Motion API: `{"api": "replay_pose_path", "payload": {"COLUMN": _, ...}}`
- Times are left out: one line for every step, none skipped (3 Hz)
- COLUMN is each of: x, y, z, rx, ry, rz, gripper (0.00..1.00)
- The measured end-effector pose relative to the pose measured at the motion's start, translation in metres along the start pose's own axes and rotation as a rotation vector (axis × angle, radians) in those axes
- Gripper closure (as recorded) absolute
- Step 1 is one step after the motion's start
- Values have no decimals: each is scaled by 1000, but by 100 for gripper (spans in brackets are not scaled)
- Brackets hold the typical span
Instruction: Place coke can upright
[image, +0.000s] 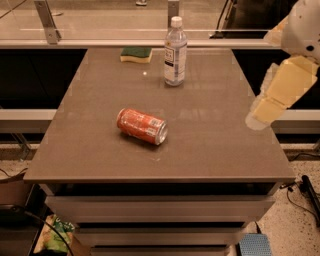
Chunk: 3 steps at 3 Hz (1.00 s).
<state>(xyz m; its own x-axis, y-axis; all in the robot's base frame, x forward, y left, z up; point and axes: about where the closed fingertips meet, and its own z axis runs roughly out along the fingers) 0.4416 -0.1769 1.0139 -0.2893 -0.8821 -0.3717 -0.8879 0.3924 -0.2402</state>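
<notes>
The coke can (142, 126) lies on its side near the middle of the brown table (100, 155), with its silver top facing right and toward the front. It is red-orange with white lettering. My gripper (259, 116) is at the end of the cream-coloured arm at the right and hangs above the table's right edge. It is well to the right of the can and holds nothing that I can see.
A clear water bottle (175, 52) with a white cap stands upright at the back of the table. A green and yellow sponge (136, 54) lies at the back left of it. A glass railing runs behind the table. Drawers sit below its front edge.
</notes>
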Motion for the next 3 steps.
{"api": "replay_pose_path", "payload": {"x": -24, "y": -2, "z": 10, "rx": -16, "ry": -15, "rz": 59, "gripper": 0}}
{"api": "replay_pose_path", "payload": {"x": -43, "y": -1, "z": 21, "rx": -22, "ry": -1, "rz": 105, "gripper": 0}}
{"api": "replay_pose_path", "payload": {"x": -60, "y": 6, "z": 37, "rx": -15, "ry": 59, "rz": 138, "gripper": 0}}
